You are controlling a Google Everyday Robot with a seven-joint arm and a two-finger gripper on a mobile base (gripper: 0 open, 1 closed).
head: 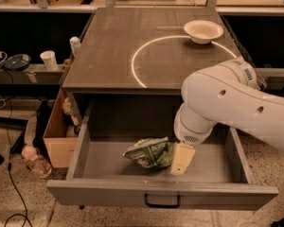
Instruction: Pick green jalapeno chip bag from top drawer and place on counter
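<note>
- The white arm (241, 100) comes in from the right edge and reaches leftward, its thick rounded segment bending down at the near end.
- The wrist (193, 126), a white cylinder with a dotted underside, points downward.
- The gripper (181, 160) hangs below the wrist, pale cream and slightly tilted, low inside the top drawer (109, 194), right beside the right edge of the green jalapeno chip bag (149, 152); contact cannot be told.

Smooth white arm (236, 103) of rounded, bulbous segments with small dark dots; its cream-coloured gripper (181, 161) sits inside the top drawer (109, 195).
</note>
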